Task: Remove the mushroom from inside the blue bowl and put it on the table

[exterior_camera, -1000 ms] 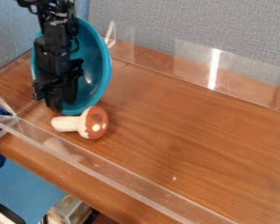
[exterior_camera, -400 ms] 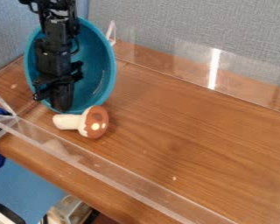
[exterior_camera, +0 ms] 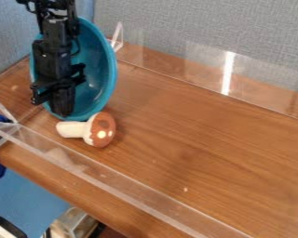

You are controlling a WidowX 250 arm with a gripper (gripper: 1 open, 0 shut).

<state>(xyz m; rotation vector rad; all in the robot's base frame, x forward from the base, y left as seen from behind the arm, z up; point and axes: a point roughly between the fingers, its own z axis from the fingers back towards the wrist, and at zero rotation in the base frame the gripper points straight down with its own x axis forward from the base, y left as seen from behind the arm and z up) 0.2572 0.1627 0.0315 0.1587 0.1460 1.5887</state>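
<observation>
On the tabletop (exterior_camera: pixel 201 139), left end: mushroom (exterior_camera: pixel 92 130) lying on its side, outside the blue bowl (exterior_camera: pixel 100 65). Bowl tipped up on edge just behind it. End effector (exterior_camera: pixel 59 100) closed at the bowl's lower rim; can't tell if it grips the rim. Brown wood-grain surface, clear acrylic walls (exterior_camera: pixel 226 70), grey-blue textured backdrop (exterior_camera: pixel 214 23).

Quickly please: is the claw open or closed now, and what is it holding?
Claw: closed, down inside the tilted blue bowl; whether it grips the bowl cannot be told.
</observation>
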